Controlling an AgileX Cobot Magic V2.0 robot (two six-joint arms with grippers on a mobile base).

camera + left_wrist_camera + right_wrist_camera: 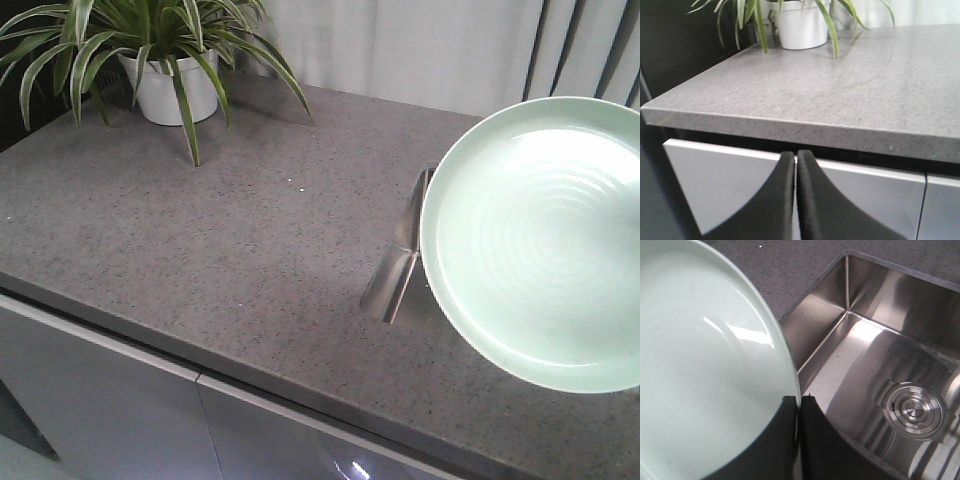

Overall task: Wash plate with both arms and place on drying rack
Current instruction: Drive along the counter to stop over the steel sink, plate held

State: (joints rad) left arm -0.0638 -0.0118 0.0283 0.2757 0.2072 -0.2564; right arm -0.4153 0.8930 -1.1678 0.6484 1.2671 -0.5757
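The pale mint-green plate hangs tilted in the air at the right of the front view, covering most of the steel sink. In the right wrist view the plate fills the left side, and my right gripper is shut on its rim, one finger on each face. My left gripper is shut with nothing between its fingers, held out past the counter edge, a little above the height of the counter top. The drying rack is out of view. Neither arm shows in the front view.
A grey speckled counter carries a potted spider plant in a white pot at the back left. The sink basin with its round steel drain lies below the plate. Grey cabinet doors sit under the counter.
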